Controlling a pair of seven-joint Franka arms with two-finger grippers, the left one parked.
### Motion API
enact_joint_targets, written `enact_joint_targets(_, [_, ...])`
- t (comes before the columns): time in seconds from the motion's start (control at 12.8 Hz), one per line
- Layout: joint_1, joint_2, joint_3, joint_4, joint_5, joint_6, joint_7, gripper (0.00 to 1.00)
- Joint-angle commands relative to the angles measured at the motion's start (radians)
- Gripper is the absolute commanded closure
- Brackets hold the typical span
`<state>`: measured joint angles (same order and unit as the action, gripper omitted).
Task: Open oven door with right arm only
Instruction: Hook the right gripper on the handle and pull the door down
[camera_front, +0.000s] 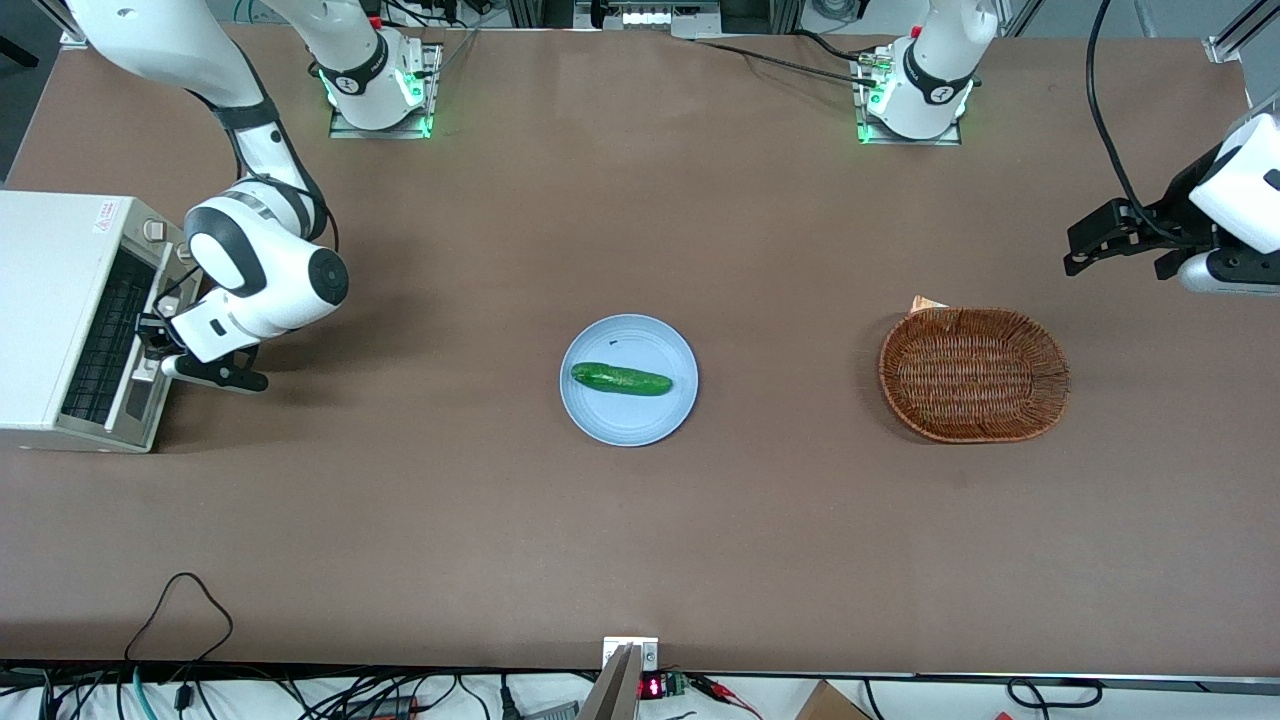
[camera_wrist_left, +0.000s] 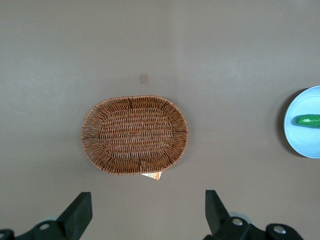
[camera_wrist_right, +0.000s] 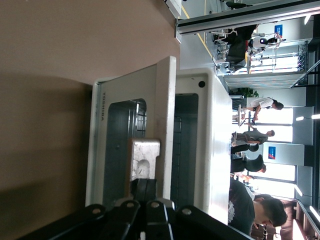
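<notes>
The white toaster oven (camera_front: 40, 300) stands at the working arm's end of the table. Its oven door (camera_front: 105, 340) has a dark glass window and stands partly open, tilted away from the body. In the right wrist view the door (camera_wrist_right: 117, 150) is ajar from the oven body (camera_wrist_right: 210, 140), and the racks show in the gap. The right arm (camera_front: 255, 270) reaches down to the door. Its black gripper (camera_front: 152, 338) is at the door's upper edge. In the wrist view the gripper (camera_wrist_right: 147, 186) has its fingers pressed together, right against the silver handle (camera_wrist_right: 145, 155).
A light blue plate (camera_front: 628, 425) with a cucumber (camera_front: 620, 379) lies mid-table. A brown wicker basket (camera_front: 975, 373) lies toward the parked arm's end. The left wrist view shows the basket (camera_wrist_left: 135, 134), the plate (camera_wrist_left: 300, 142) and the cucumber (camera_wrist_left: 309, 120).
</notes>
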<state>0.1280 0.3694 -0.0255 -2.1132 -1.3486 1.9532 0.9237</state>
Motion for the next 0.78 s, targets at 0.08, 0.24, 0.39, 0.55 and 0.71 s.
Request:
enact_joint_targets(0.08, [-0.004,0.080,-0.001,0.018,0.005,0.047,0.053,0.99])
enact_joint_targets(0.24, [0.004,0.085,-0.001,0.018,0.003,0.047,0.056,0.99])
enact_joint_targets(0.39, [0.007,0.091,-0.001,0.019,0.003,0.047,0.061,0.99])
enact_joint_targets(0.55, [0.016,0.120,-0.001,0.025,0.003,0.046,0.075,0.99])
enact_joint_targets(0.71, [0.022,0.132,-0.001,0.032,0.003,0.046,0.083,0.99])
